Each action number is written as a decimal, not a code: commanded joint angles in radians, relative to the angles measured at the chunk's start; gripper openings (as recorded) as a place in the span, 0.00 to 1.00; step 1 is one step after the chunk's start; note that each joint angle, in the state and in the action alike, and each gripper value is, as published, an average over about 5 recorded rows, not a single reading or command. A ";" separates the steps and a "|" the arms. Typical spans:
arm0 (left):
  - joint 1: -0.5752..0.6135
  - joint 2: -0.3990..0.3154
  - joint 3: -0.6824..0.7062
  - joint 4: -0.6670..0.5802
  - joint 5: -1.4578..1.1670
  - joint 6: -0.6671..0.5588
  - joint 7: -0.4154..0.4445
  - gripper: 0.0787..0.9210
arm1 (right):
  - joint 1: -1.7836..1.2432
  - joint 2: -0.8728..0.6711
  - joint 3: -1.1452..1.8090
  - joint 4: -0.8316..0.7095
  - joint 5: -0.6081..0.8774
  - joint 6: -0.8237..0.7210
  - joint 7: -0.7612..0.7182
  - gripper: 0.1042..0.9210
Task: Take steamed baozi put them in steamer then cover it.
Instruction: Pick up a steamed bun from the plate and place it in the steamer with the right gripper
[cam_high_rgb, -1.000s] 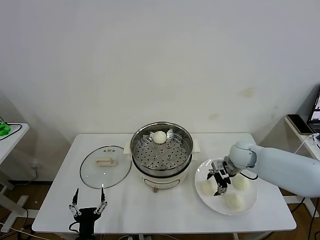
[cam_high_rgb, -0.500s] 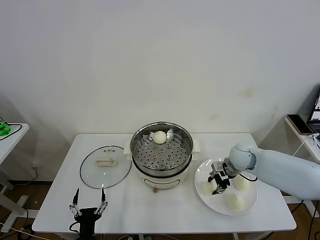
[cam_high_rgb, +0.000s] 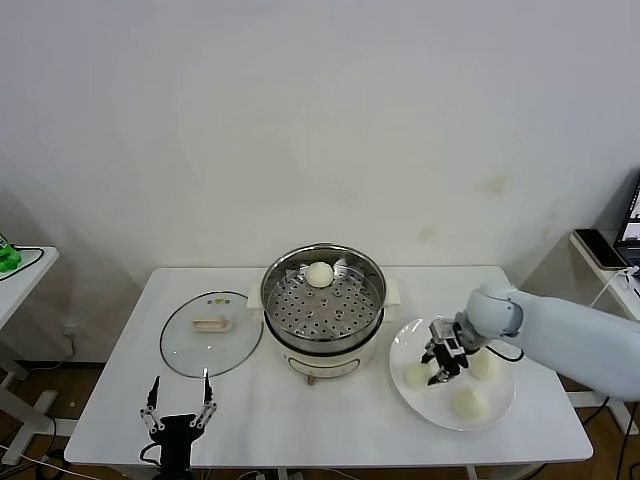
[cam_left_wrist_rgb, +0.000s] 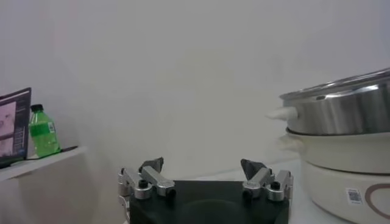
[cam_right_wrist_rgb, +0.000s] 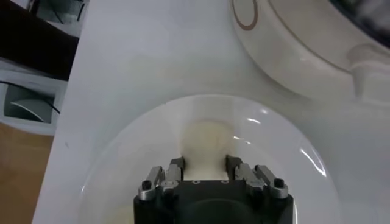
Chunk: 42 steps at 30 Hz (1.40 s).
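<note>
The steamer (cam_high_rgb: 322, 312) is standing at the middle of the white table (cam_high_rgb: 250, 420), its shiny steel pot sitting on the cream base with the small knob facing the front, and it is holding one steamed baozi (cam_high_rgb: 319, 274) on the perforated tray, close to the far wall of the pot. The pot is standing uncovered: the cover (cam_high_rgb: 211, 333) is lying flat on the table just beside the steamer on the robot's left, its beige handle facing up. On the robot's right a flat white plate (cam_high_rgb: 500, 408) is carrying three more buns: one (cam_high_rgb: 415, 376) nearest the steamer, one (cam_high_rgb: 467, 402) toward the front rim, and one (cam_high_rgb: 486, 364) farther right, partly hidden by the arm. The right gripper (cam_high_rgb: 440, 366) is reaching down over the plate, and in the right wrist view its fingers (cam_right_wrist_rgb: 175, 172) are closed on either side of the bun nearest the steamer (cam_right_wrist_rgb: 207, 141), clamped on it. The left gripper (cam_high_rgb: 178, 405) is held level above the front edge of the table, well apart from the cover, with its two jaws spread wide and holding nothing; the left wrist view is showing the steamer's side (cam_left_wrist_rgb: 341, 140) beyond it.
</note>
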 joint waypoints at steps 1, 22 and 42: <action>-0.001 0.002 0.002 0.000 -0.001 0.001 0.001 0.88 | 0.300 -0.100 -0.125 0.058 0.048 0.002 -0.009 0.42; -0.029 0.024 0.025 0.014 -0.005 0.004 0.005 0.88 | 0.675 0.269 -0.250 0.081 0.399 -0.128 0.075 0.43; -0.047 0.024 0.002 0.026 -0.025 0.004 0.004 0.88 | 0.411 0.670 -0.192 -0.214 0.502 -0.206 0.146 0.44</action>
